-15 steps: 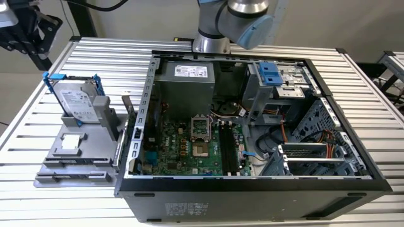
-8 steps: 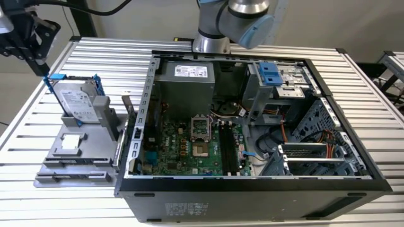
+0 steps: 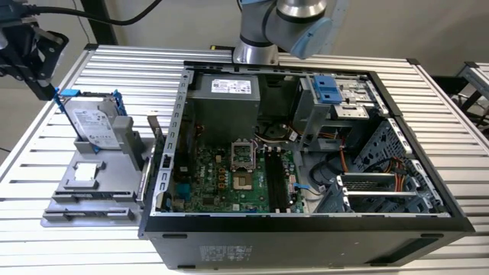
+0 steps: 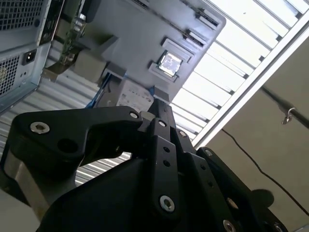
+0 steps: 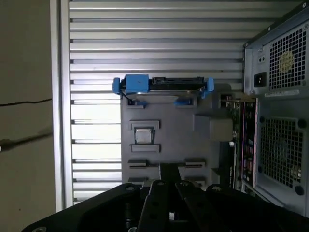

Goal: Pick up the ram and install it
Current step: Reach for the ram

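The ram (image 3: 157, 136) is a thin strip lying in the long low slots at the front of the grey holder (image 3: 91, 195); in the first wrist view the ram (image 5: 235, 130) is at the lower part of the holder, partly hidden by the gripper. My gripper (image 3: 42, 91) hangs high at the exterior view's far left, above and left of the holder, well away from the ram. In both wrist views the gripper (image 5: 169, 170) (image 4: 161, 108) has its fingers together, shut on nothing. Long black memory slots (image 3: 276, 177) lie on the motherboard inside the open case (image 3: 428, 189).
A silver hard drive in a blue bracket (image 3: 93, 126) stands upright at the back of the holder, and a small square chip (image 3: 88, 170) lies in a pocket. The slatted metal table (image 3: 450, 103) surrounds the case. Cables (image 3: 367, 166) and drive cages fill the case's right half.
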`<state>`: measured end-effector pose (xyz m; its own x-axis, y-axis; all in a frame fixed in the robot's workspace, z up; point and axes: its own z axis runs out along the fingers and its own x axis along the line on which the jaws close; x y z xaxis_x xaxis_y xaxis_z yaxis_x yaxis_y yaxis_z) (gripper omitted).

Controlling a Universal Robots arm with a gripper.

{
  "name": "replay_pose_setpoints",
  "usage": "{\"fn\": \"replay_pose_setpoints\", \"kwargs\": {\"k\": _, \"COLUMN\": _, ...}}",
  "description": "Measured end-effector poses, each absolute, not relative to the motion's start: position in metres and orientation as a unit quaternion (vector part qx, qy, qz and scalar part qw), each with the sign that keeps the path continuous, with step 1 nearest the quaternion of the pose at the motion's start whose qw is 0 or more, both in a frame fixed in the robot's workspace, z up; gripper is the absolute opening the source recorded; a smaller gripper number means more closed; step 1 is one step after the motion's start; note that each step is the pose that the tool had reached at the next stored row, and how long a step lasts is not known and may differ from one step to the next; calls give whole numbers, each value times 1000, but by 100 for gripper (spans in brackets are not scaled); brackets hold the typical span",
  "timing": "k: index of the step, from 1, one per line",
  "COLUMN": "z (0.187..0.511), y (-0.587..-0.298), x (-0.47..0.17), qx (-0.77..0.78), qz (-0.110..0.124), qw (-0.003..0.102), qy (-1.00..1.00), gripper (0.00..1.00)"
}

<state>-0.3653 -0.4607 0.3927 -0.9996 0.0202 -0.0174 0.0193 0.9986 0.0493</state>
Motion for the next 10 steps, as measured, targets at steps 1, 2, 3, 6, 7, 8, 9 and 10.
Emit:
{"fn": "replay_pose_setpoints", "kwargs": {"k": 1, "z": 393, "y": -463, "x": -365, "qx": 10, "qz": 25, "qw": 9, "qy": 1000, "gripper": 0}}
{"fn": "replay_pose_setpoints", "kwargs": {"k": 2, "z": 393, "y": -466, "x": -365, "qx": 10, "qz": 25, "qw": 9, "qy": 1000, "gripper": 0}}
{"fn": "replay_pose_setpoints", "kwargs": {"k": 3, "z": 393, "y": -469, "x": -365, "qx": 10, "qz": 25, "qw": 9, "qy": 1000, "gripper": 0}}
{"fn": "replay_pose_setpoints", "kwargs": {"k": 6, "z": 393, "y": -478, "x": -364, "qx": 10, "qz": 25, "qw": 9, "qy": 1000, "gripper": 0}}
{"fn": "replay_pose_setpoints", "kwargs": {"k": 7, "z": 393, "y": -481, "x": -364, "qx": 10, "qz": 25, "qw": 9, "qy": 1000, "gripper": 0}}
{"fn": "replay_pose_setpoints", "kwargs": {"k": 8, "z": 393, "y": -483, "x": -363, "qx": 10, "qz": 25, "qw": 8, "qy": 1000, "gripper": 0}}
{"fn": "replay_pose_setpoints", "kwargs": {"k": 9, "z": 393, "y": -486, "x": -362, "qx": 10, "qz": 25, "qw": 8, "qy": 1000, "gripper": 0}}
{"fn": "replay_pose_setpoints", "kwargs": {"k": 10, "z": 393, "y": -488, "x": -362, "qx": 10, "qz": 25, "qw": 8, "qy": 1000, "gripper": 0}}
